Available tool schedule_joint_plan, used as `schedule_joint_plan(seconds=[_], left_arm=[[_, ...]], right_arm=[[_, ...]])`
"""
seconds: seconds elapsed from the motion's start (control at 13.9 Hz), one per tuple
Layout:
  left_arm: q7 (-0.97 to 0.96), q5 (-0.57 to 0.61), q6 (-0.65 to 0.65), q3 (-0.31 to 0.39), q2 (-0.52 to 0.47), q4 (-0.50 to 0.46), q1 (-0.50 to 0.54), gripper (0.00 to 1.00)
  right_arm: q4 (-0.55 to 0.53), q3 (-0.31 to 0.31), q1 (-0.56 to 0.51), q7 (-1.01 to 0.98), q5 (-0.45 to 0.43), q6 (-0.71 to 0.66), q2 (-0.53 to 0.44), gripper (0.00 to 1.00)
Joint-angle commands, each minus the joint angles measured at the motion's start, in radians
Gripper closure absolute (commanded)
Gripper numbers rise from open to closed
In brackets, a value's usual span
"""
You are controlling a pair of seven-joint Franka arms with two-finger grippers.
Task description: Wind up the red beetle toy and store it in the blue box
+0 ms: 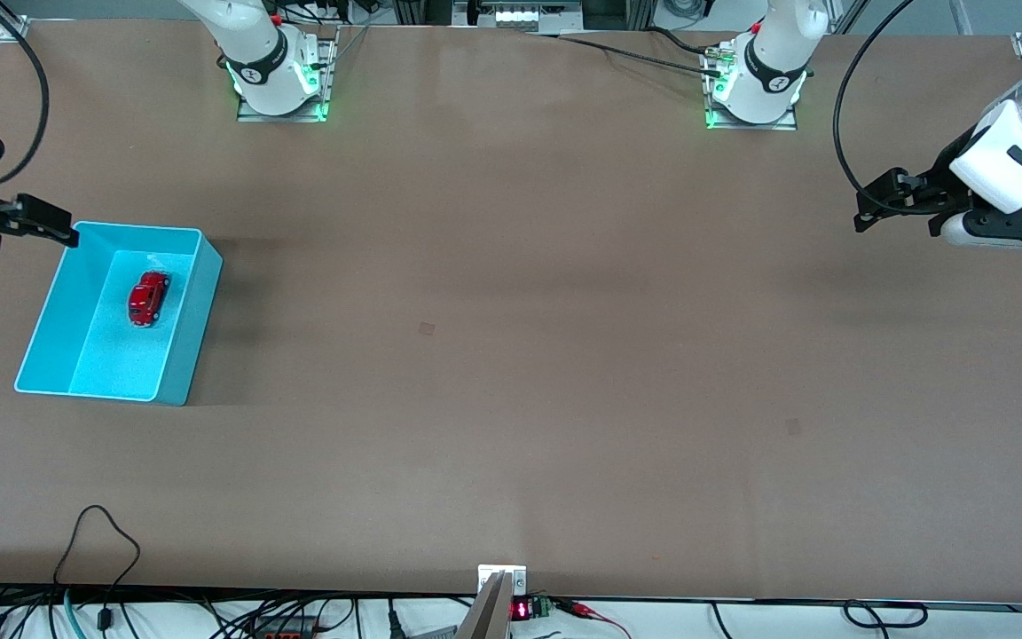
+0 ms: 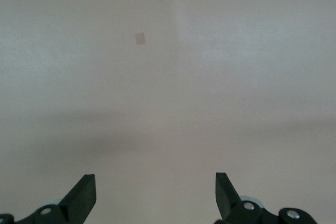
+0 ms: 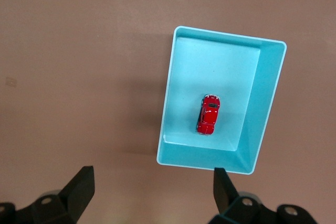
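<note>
Front view shows us the red beetle toy (image 1: 148, 298) lying on the floor of the blue box (image 1: 194, 330), roughly midway between the long walls and nearer the box's end that lies farther from the front camera, with bare floor all around it. The box sits on the brown table (image 1: 511, 355) at the right arm's end.

Our right gripper (image 1: 27, 222) hangs in the air just off the box's corner, at the rim nearest the right arm's end of the table; its fingers stand spread wide and hold nothing. From the right wrist view the toy (image 3: 209, 114) lies below and ahead of the fingertips (image 3: 81, 184), inside the box (image 3: 265, 108), apart from every wall.

Our left gripper (image 1: 866, 213) waits over the left arm's end of the table, well apart from the box, fingers (image 2: 84, 192) parted and empty. Under it we see only bare tabletop and a small pale patch (image 2: 139, 38). Between the two grippers the table surface lies open.
</note>
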Motion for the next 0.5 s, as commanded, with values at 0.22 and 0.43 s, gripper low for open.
schedule_joint_plan(seconds=[0.22, 0.43], left_arm=[[0.0, 0.006, -0.018, 0.002, 0.002, 0.014, 0.001, 0.0], [0.0, 0.006, -0.018, 0.002, 0.001, 0.014, -0.001, 0.0]], right_arm=[[0.005, 0.009, -0.006, 0.008, -0.001, -0.006, -0.003, 0.0], [0.005, 0.009, -0.006, 0.009, -0.002, -0.008, -0.003, 0.0]])
